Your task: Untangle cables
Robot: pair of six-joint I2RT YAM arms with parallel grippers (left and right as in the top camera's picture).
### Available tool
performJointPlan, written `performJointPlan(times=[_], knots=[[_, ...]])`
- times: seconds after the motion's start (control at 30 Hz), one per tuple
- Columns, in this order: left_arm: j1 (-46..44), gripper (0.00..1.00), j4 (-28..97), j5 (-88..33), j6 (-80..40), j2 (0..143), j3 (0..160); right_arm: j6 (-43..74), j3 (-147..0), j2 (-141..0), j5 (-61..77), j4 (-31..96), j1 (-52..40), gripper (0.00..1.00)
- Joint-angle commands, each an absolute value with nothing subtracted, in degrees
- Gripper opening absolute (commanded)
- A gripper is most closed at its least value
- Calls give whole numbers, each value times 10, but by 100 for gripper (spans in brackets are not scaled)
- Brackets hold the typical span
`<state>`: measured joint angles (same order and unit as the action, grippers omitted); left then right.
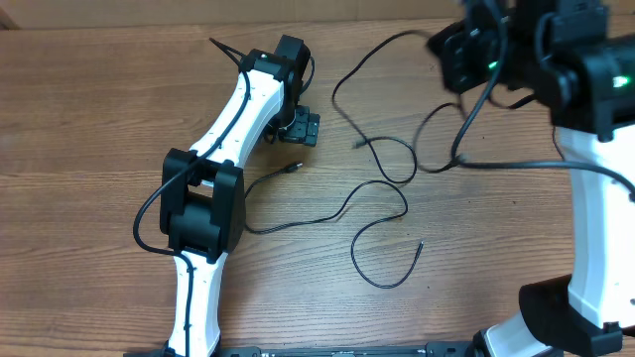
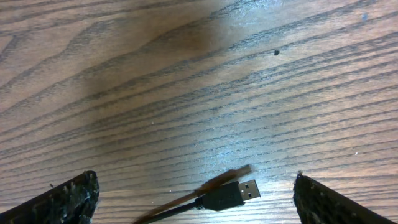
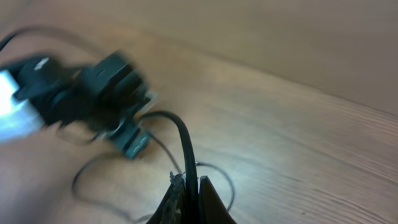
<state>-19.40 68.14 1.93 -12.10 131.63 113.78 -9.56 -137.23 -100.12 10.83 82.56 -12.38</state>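
right wrist, right hand [image 3: 190, 182] pinching cable [image 3: 181, 128]

Thin black cables [image 1: 397, 183] are sprawling in loose loops across the surface [image 1: 79, 129]. One plug [image 2: 233, 194] (USB) is lying flat.

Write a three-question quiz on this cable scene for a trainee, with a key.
1. Fill in: in the left wrist view, the plug lying on the table is a ___ plug.
2. True or false: the left gripper is shut on that plug.
3. Pick one. The right gripper is:
A. open and empty
B. shut on a thin black cable
C. shut on a white cloth

Key: 1. USB. 2. False: its fingers stand wide apart, with the plug lying free between them. 3. B.
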Motion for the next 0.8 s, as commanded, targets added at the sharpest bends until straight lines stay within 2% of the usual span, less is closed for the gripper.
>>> performJointPlan(times=[0.0, 0.47, 0.77], knots=[[-192, 100, 683, 15, -129, 1319, 1145, -24, -1383, -995, 85, 798, -64, 4], [-192, 100, 683, 15, -129, 1319, 1145, 112, -1383, -1013, 86, 687, 208, 4], [-192, 100, 683, 15, -129, 1319, 1145, 170, -1383, -1050, 101, 597, 299, 4]])
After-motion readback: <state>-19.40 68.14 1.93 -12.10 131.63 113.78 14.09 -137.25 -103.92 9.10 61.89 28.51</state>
